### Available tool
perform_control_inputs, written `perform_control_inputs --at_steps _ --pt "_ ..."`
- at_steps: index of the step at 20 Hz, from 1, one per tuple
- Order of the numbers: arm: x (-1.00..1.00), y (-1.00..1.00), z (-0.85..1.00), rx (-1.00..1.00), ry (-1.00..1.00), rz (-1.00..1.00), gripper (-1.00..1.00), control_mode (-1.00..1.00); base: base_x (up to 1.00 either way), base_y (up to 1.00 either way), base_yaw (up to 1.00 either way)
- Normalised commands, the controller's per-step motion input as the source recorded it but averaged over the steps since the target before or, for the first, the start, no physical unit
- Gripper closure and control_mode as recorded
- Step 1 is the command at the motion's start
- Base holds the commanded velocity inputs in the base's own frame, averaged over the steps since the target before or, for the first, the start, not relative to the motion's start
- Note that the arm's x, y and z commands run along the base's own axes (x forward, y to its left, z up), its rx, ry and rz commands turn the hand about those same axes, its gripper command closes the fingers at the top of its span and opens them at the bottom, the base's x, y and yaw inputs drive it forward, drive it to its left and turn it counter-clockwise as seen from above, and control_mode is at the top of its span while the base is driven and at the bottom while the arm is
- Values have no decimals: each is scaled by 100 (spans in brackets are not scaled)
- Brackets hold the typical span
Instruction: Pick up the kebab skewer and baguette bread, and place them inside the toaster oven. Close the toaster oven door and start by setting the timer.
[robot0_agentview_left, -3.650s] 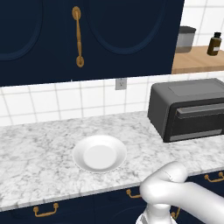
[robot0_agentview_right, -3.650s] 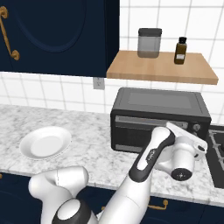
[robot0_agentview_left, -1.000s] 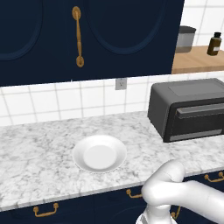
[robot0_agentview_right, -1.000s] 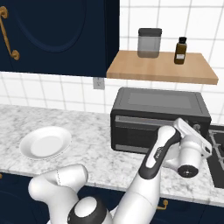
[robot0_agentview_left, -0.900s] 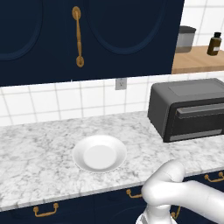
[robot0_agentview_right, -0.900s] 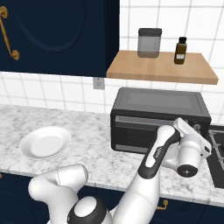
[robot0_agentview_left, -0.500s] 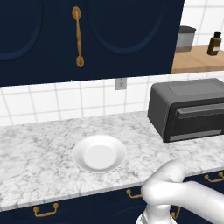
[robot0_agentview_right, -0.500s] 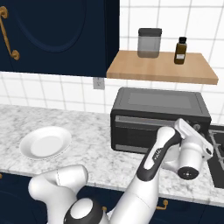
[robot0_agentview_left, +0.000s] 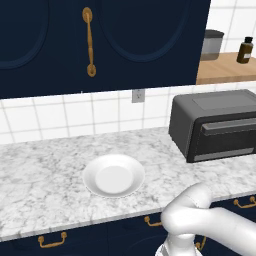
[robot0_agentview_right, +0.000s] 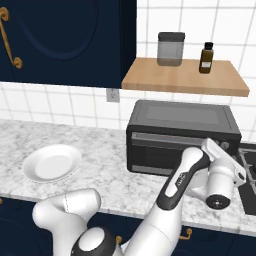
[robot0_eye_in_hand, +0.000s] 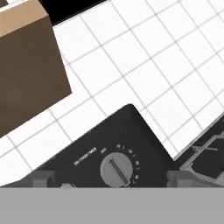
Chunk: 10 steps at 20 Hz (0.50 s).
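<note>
Where the toaster oven (robot0_agentview_right: 180, 137) ends rightward, wide-spread claw (robot0_eye_in_hand: 112, 180) before its dial (robot0_eye_in_hand: 117, 169).

Matt dark toaster oven (robot0_agentview_right: 180, 131), marble counter (robot0_agentview_left: 45, 170)

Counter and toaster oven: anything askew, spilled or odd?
Nothing stands out. The white plate sits flat on the marble counter, bare, with no spill. The toaster oven stands square, its door shut. In the hand view its timer knob looks intact.
</note>
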Motion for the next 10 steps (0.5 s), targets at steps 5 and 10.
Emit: perform_control_inputs --at_steps 5,10 --pt "4 -9 -3 3 0 0 -100 -100 0 0 0" --pt "12 0 0 3 9 0 -100 -100 0 0 0"
